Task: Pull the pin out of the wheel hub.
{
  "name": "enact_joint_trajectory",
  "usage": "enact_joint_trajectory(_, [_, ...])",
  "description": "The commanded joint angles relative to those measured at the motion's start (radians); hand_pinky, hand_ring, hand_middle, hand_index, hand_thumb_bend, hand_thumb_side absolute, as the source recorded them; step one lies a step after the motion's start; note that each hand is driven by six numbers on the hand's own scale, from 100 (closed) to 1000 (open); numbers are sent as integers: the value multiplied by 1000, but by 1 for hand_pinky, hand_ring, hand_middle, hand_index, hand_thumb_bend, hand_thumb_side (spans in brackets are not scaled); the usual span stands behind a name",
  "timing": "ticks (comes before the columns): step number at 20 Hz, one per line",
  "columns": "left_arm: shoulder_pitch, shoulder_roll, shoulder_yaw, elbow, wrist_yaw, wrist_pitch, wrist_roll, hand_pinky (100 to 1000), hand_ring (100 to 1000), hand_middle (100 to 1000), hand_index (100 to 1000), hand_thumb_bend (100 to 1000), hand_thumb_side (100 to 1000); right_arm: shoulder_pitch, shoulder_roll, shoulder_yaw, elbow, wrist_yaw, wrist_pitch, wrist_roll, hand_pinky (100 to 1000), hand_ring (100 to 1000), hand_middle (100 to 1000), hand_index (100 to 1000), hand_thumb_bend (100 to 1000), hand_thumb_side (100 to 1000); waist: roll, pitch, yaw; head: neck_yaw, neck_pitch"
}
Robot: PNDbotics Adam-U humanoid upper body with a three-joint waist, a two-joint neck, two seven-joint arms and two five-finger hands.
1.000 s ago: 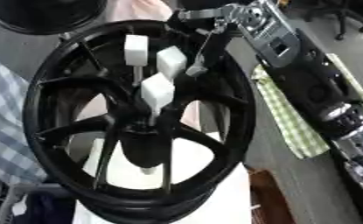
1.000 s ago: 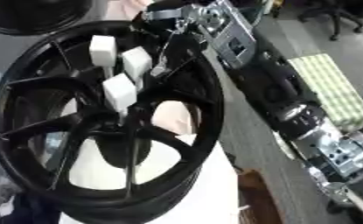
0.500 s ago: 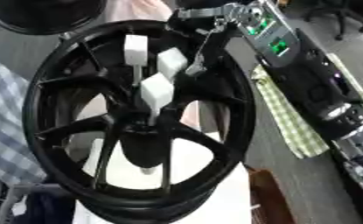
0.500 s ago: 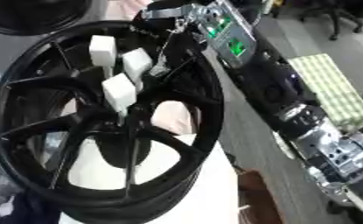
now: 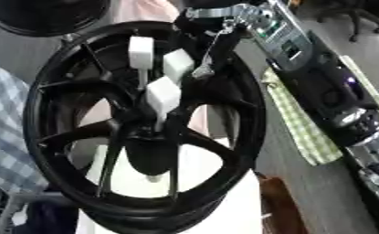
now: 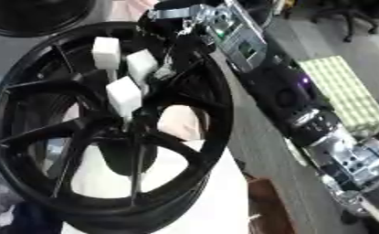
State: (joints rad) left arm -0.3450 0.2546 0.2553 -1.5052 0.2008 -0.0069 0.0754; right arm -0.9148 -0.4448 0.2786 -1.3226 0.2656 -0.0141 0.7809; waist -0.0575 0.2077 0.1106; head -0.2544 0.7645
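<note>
A black spoked wheel hub point(image 5: 224, 151) lies flat, filling the middle of both views. Three thin pins with white block heads stick out from its centre: an upper one point(image 5: 141, 51), a middle one point(image 5: 179, 64) and a lower one point(image 5: 163, 93). My right arm climbs from the lower right to the top of the wheel. Its hand point(image 5: 218, 28) hangs over the upper rim, with one straight finger point(image 5: 211, 57) pointing down just right of the middle block. I cannot tell whether it touches the block. The thumb is hidden. My left hand shows in no view.
The wheel rests on a white surface point(image 5: 224, 205). A green checked cloth point(image 5: 304, 130) lies on the grey floor to the right, under my arm. A second black wheel point(image 5: 40, 16) sits at the top left, and blue checked fabric point(image 5: 2, 123) lies at the left edge.
</note>
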Motion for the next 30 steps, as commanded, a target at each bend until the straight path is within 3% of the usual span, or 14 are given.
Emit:
enact_joint_trajectory(1, [-16,14,2,-23,-2,2,3,628,567,427,705,100,786,-18,-26,-6,-13,-7,6,-16,579,549,251,499,372,100,4,-22,1,-4,5])
enact_joint_trajectory(9, [-12,13,2,-27,-2,4,5,626,565,424,703,100,785,-26,-37,-7,-26,-16,12,-34,575,539,235,488,416,100,2,-28,-1,-6,5])
enact_joint_trajectory(20, [-6,13,3,-29,-4,7,6,625,565,422,701,100,785,-61,-69,-30,-51,-59,37,2,571,534,226,484,412,100,1,-36,-5,-9,5])
enact_joint_trajectory(25, [-3,13,4,-29,-5,8,7,624,565,422,701,100,785,-80,-104,-77,-65,-147,88,-2,563,535,228,491,410,100,2,-39,-9,-10,5])
enact_joint_trajectory(30, [6,22,10,-33,-5,6,12,624,566,422,701,100,782,-74,-228,-171,-82,-291,155,-72,556,537,230,497,399,100,0,-42,-25,8,5])
